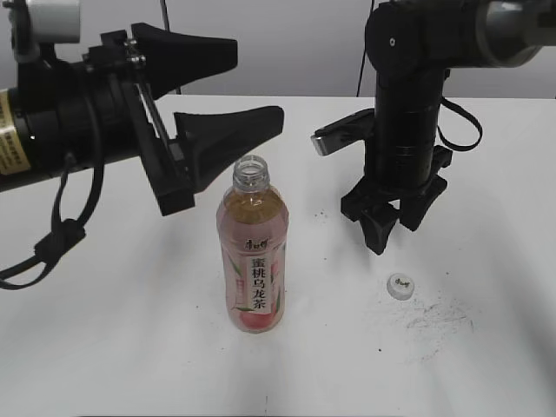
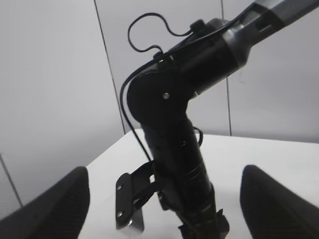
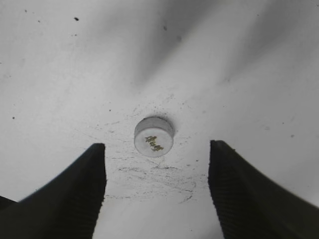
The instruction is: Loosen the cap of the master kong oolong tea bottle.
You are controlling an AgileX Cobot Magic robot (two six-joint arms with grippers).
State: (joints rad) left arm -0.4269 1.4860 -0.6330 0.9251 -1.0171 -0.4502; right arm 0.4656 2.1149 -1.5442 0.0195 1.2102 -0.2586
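Note:
The master kong oolong tea bottle (image 1: 253, 261) stands upright near the table's middle with its neck open and no cap on it. The cap (image 1: 400, 284) lies on the table to the bottle's right, logo up; it also shows in the right wrist view (image 3: 154, 136). My right gripper (image 1: 393, 228) is open and empty, pointing down just above and behind the cap; its fingers (image 3: 157, 186) spread wide on either side. My left gripper (image 1: 248, 82) is open and empty, held level above and behind the bottle's mouth. In the left wrist view its fingers (image 2: 164, 199) frame the right arm.
The white table (image 1: 130, 347) has dark scuff marks (image 1: 439, 314) near the cap. The right arm's column (image 1: 407, 122) stands behind the cap, with a metal bracket (image 1: 340, 135) on its left side. A grey wall lies behind the table.

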